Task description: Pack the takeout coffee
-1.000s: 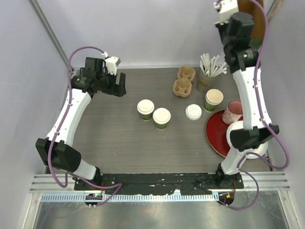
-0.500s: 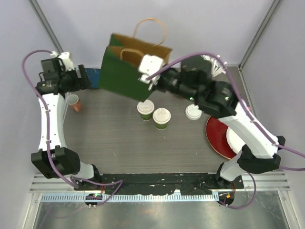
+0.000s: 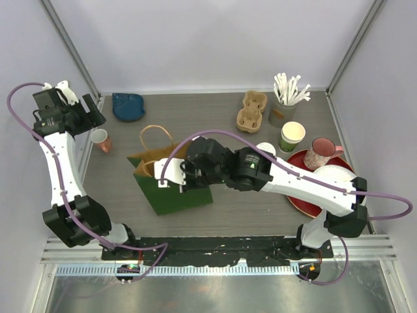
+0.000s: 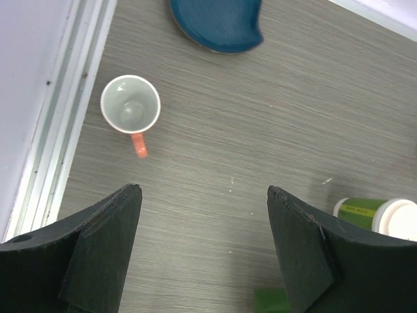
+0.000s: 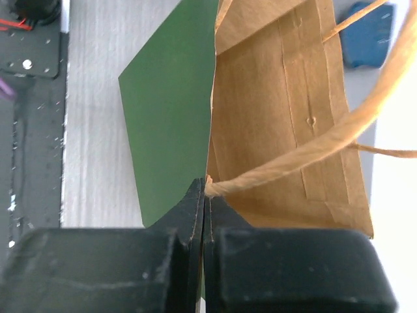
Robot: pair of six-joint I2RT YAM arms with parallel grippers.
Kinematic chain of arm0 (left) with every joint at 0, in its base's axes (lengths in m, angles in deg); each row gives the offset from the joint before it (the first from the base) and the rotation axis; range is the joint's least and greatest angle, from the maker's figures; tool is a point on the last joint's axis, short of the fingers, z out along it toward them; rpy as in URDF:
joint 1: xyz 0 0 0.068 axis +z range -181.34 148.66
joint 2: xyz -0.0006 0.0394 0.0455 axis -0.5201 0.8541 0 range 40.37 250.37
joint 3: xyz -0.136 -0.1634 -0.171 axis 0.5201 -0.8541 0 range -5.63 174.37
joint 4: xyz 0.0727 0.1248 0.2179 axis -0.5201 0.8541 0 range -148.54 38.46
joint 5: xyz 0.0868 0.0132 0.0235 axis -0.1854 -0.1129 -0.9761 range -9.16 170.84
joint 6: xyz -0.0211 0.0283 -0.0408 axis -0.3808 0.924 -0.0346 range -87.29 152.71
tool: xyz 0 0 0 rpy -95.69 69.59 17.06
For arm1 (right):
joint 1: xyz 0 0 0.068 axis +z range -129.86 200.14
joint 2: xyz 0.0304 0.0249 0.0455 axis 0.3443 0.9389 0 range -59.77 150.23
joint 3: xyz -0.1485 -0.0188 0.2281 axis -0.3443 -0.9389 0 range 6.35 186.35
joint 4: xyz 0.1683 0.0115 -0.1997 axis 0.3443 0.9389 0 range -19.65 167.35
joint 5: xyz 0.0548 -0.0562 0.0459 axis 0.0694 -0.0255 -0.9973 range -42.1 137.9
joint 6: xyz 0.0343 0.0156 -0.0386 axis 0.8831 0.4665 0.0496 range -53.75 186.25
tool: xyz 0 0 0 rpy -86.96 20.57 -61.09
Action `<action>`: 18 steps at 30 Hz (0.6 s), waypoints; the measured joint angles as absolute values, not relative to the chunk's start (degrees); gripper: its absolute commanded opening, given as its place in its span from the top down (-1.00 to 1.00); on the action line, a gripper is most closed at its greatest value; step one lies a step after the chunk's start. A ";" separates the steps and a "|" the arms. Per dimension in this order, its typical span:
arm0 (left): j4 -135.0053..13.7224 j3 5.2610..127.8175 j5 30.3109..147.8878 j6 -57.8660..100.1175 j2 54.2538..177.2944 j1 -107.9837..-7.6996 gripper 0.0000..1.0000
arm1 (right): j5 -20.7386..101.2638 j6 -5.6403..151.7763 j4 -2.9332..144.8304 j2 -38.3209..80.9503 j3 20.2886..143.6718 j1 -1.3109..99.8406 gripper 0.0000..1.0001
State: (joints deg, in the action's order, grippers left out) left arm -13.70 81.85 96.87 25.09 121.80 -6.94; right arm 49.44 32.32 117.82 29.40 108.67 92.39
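The green paper bag point(image 3: 176, 195) is tilted over the middle of the table, left of centre. The right gripper point(image 5: 205, 195) is clamped tight on its rim, and what shows of the brown inside is bare paper. By the right edge a red plate point(image 3: 296, 179) carries a pink mug point(image 3: 317, 153). Toward the far right corner a holder point(image 3: 279, 116) is stuffed with white sticks point(image 3: 290, 88). One lidded coffee cup point(image 4: 381, 214) is mid-table just beside the bag; the other I can't see. The left gripper point(image 4: 203, 190) hangs spread wide at the far left corner. Half a second ago the bag was up by the far edge, with both coffees in plain view.
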 measured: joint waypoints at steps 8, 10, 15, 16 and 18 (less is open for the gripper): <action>-12.56 81.81 100.94 25.68 120.09 -9.47 -0.62 | 45.47 38.37 111.11 27.48 94.90 92.30 0.98; -12.34 81.81 101.46 25.68 120.05 -9.85 -0.63 | 45.23 39.71 108.61 26.65 92.74 92.30 0.98; -11.82 81.81 101.90 25.70 120.00 -10.55 -0.62 | 45.27 42.16 105.77 25.66 91.64 92.30 0.63; -11.75 81.81 101.90 25.72 120.00 -10.65 -0.62 | 45.40 42.62 105.55 25.66 91.64 92.30 0.43; -11.47 81.81 101.92 25.83 119.98 -10.92 -0.62 | 45.73 43.29 105.53 25.66 91.66 92.30 0.00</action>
State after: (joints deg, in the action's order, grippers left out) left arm -11.47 81.81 101.92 25.83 119.98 -10.92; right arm 45.73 43.29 105.53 25.66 91.66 92.30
